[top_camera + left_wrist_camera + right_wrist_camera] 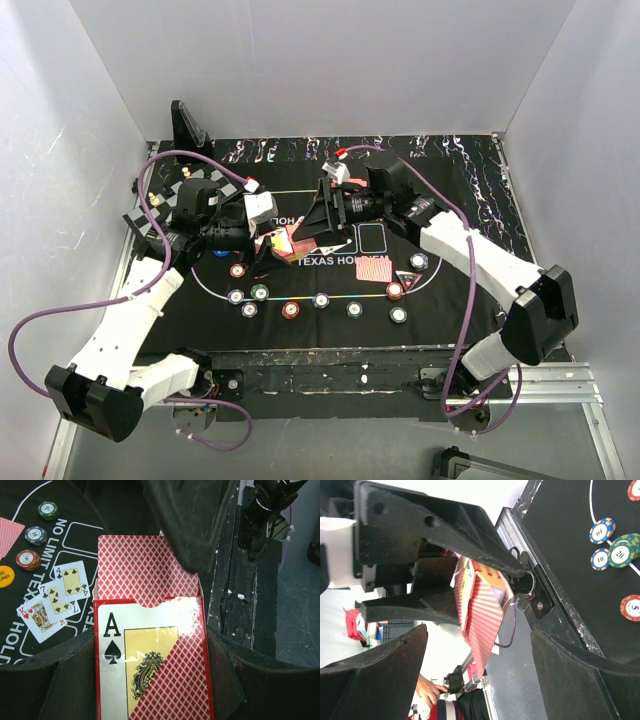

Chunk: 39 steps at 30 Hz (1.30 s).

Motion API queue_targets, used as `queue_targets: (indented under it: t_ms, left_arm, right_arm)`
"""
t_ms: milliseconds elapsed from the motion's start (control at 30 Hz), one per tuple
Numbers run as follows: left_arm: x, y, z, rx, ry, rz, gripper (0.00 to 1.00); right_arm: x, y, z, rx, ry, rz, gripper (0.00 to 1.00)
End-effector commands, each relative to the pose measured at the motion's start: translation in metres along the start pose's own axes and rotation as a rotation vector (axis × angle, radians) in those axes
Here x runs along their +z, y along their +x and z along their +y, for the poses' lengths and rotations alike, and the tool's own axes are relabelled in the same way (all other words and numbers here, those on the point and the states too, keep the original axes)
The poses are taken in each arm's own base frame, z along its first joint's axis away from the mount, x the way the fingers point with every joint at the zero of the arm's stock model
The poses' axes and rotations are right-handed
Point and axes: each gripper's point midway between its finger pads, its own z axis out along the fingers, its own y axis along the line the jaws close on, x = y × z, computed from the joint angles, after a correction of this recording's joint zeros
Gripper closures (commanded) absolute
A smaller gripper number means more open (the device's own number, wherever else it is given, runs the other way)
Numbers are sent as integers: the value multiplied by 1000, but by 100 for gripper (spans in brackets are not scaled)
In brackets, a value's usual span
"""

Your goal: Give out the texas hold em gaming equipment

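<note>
My left gripper is shut on a red card box with an ace of spades on its face. A red-backed playing card sticks out of the box top. My right gripper is open, its jaws standing on either side of that card's edge; one finger hangs over the card's corner. In the top view both grippers meet over the mat's middle. Three face-up cards lie on the mat beside poker chips and an orange button.
A row of chips curves along the near white line of the black mat. Face-down red cards and a dark triangular marker lie right of centre. A chessboard sits at the far left. White walls surround the table.
</note>
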Motion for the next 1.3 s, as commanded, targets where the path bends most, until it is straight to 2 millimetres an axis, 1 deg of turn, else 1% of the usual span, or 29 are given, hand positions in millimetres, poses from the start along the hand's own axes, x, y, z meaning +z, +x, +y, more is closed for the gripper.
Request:
queue_targets:
  t_ms: [0, 100, 300, 467, 533, 800, 867, 967, 1067, 1133, 1267]
  left_arm:
    - [-1, -12, 4, 42, -10, -36, 100]
    - [-1, -13, 6, 45, -12, -38, 100]
    - [0, -17, 6, 49, -9, -53, 100]
    - [-2, -19, 3, 46, -6, -59, 100]
    - [-1, -18, 3, 45, -5, -59, 100]
    - [-2, -19, 2, 43, -3, -61, 100]
    - [-2, -18, 2, 42, -1, -60, 100]
    - [-2, -16, 1, 36, -1, -59, 100]
    - [-2, -16, 0, 39, 0, -60, 100]
    - [-2, -15, 1, 35, -1, -57, 100]
    - [-2, -15, 1, 35, -1, -57, 100]
  right_arm:
    - [12, 0, 0, 21, -47, 39, 10]
    - [14, 2, -6, 42, -42, 49, 9]
    - [14, 3, -16, 80, -18, 55, 21]
    - [9, 0, -20, 102, -8, 43, 34]
    - [7, -1, -22, 112, -6, 37, 36]
    - [-1, -4, -19, 117, -14, 12, 41]
    - [-4, -5, -18, 117, -14, 4, 45]
    - [-9, -7, -14, 112, -19, -9, 54]
    - [-15, -10, -2, 107, -51, -19, 61]
    - [-18, -11, 4, 92, -44, -33, 64]
    - [-24, -13, 6, 91, -28, -37, 76]
